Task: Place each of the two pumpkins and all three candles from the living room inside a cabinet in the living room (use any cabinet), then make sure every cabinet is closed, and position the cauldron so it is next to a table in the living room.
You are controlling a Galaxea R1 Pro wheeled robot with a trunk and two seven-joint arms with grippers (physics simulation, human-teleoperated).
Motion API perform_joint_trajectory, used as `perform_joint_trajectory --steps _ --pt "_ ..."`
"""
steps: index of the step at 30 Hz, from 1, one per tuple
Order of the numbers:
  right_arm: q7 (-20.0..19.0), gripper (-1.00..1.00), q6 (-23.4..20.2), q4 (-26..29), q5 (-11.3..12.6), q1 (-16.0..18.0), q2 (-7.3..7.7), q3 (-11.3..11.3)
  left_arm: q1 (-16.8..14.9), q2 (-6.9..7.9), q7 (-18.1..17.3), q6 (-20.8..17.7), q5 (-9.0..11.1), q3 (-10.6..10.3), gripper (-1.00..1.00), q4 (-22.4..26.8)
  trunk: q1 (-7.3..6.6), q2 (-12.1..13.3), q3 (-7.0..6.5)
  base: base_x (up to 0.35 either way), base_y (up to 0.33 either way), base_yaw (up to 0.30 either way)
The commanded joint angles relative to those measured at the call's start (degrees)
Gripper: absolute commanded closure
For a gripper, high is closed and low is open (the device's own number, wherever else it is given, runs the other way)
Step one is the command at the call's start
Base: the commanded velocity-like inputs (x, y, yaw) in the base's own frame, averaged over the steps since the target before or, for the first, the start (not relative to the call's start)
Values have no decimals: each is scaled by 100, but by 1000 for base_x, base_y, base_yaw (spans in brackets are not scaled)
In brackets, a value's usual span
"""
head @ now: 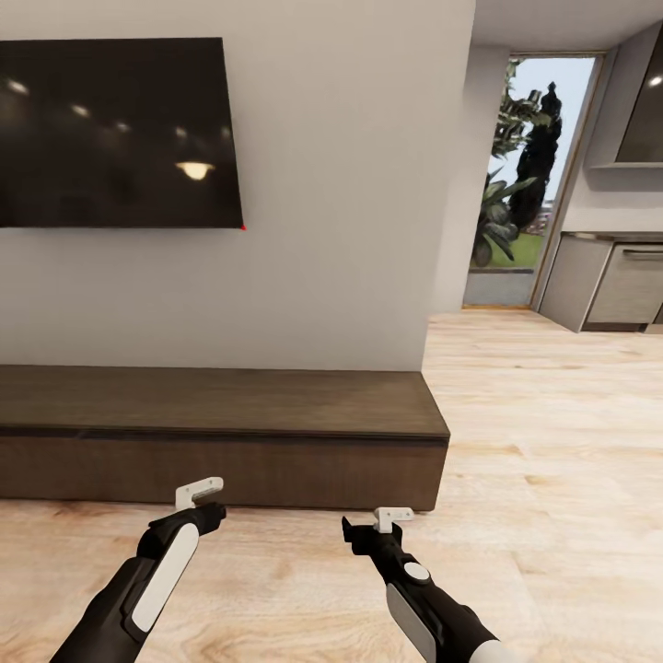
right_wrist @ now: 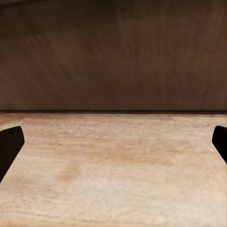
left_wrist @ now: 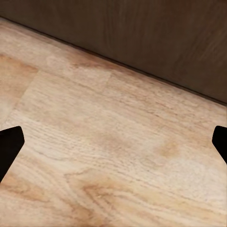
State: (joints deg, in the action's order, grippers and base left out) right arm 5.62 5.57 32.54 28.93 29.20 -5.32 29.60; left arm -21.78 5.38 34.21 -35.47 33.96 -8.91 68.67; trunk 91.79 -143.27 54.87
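- The cabinet is the one task thing on show: a long, low, dark-brown unit against the wall under the black screen, on the wooden floor.
- Its long axis runs left to right across the head view, and its flat front faces the robot; the fronts look shut, with no gap visible.
- The left tool hangs just before the cabinet's front, low near the floor, and empty; its fingertips sit at the far edges of the left wrist view, so it is spread wide.
- The right tool hangs nearer the cabinet's right end, also spread and empty, with its dark fingertips far apart.
- The cabinet lies straight ahead of both tools; the left one appears slightly nearer the front.
- Judged from this, opening a front seems the coming move, and with no handle an edge must be found.
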Motion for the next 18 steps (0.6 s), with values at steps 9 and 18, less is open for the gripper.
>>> perform_joint_trajectory --steps 9,18 --pt "44 -100 39 -2 60 7 4 48 -2 15 58 -4 58 -14 -100 6 -1 -3 6 0 1 0" --pt "44 -100 47 -2 60 7 4 54 -3 16 52 -4 57 -16 -100 6 -1 -3 6 -35 0 0"
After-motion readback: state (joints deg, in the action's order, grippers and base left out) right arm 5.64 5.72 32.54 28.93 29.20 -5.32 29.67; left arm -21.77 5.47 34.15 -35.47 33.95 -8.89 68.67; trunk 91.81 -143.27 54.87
